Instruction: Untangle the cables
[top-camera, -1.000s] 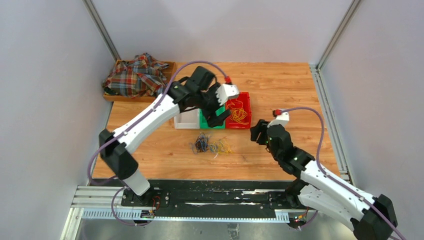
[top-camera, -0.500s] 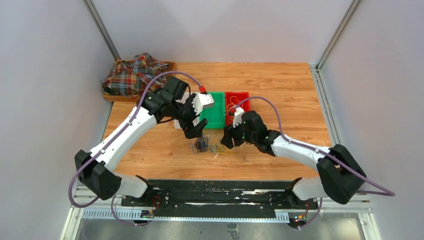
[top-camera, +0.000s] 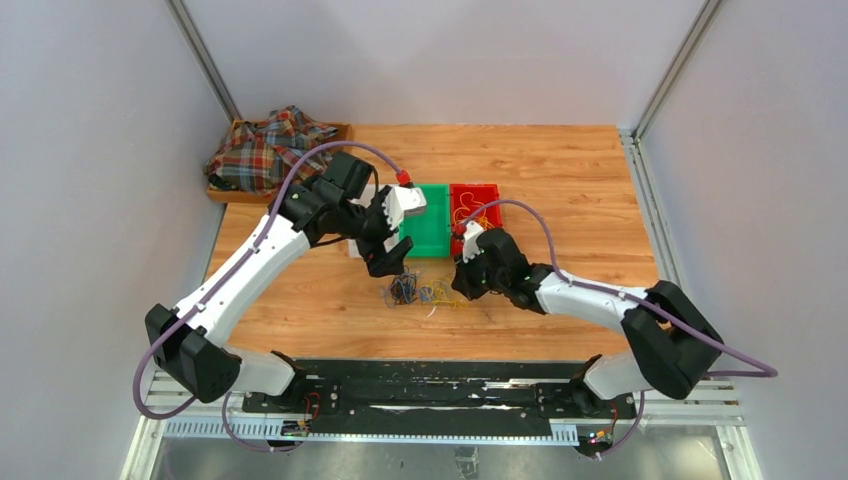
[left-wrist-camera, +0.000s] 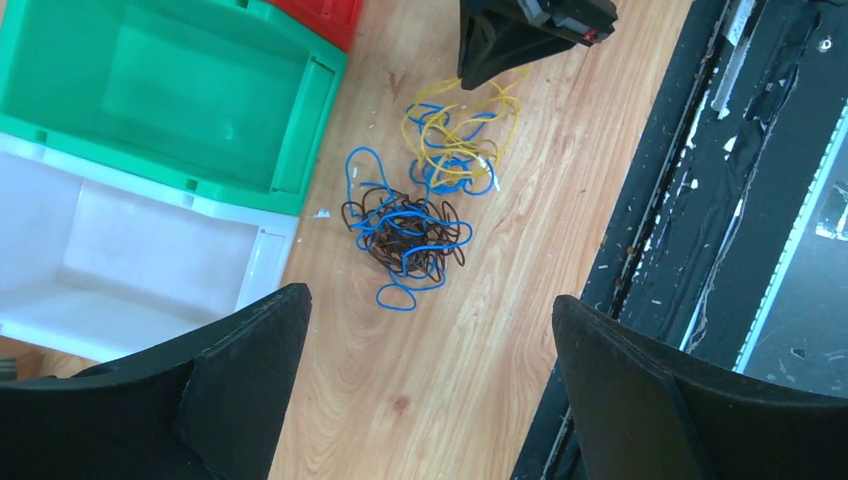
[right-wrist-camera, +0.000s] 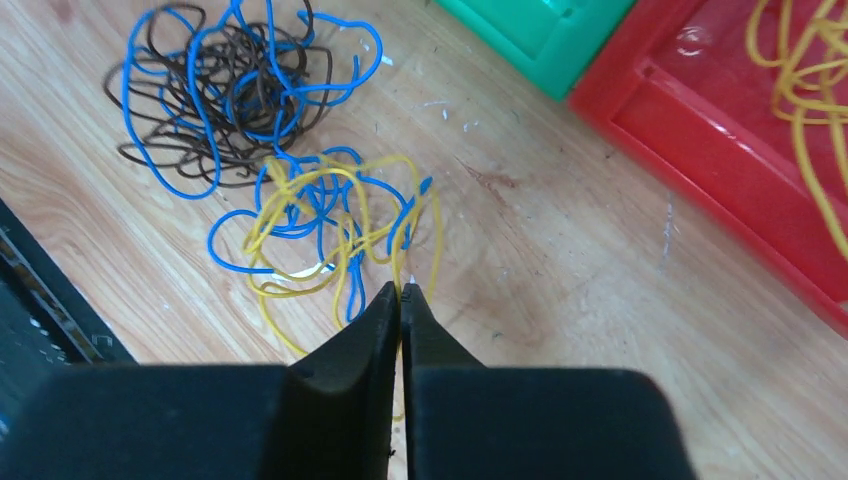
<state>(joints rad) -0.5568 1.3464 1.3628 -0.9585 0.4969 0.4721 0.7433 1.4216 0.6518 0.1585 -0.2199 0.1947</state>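
The cables (top-camera: 420, 292) lie in a small heap on the wooden table in front of the bins. One clump is blue and dark brown (left-wrist-camera: 408, 232); beside it is a yellow and blue clump (right-wrist-camera: 335, 225). My right gripper (right-wrist-camera: 402, 290) is down at the yellow clump's edge, shut on a yellow cable strand that runs between its tips. It also shows as a dark wedge (left-wrist-camera: 505, 45) in the left wrist view. My left gripper (left-wrist-camera: 430, 297) hovers open above the table beside the blue-brown clump, with nothing between its fingers.
Three bins stand in a row behind the heap: white (top-camera: 366, 243), green (top-camera: 428, 235) and red (top-camera: 487, 192), the red one holding yellow cables (right-wrist-camera: 805, 70). A plaid cloth (top-camera: 268, 150) lies in a wooden tray at the back left. The black base rail (left-wrist-camera: 700, 200) runs along the near edge.
My right gripper swung in from the right to the heap and shut on a yellow strand. My left arm moved from over the green bin to above the heap's left side.
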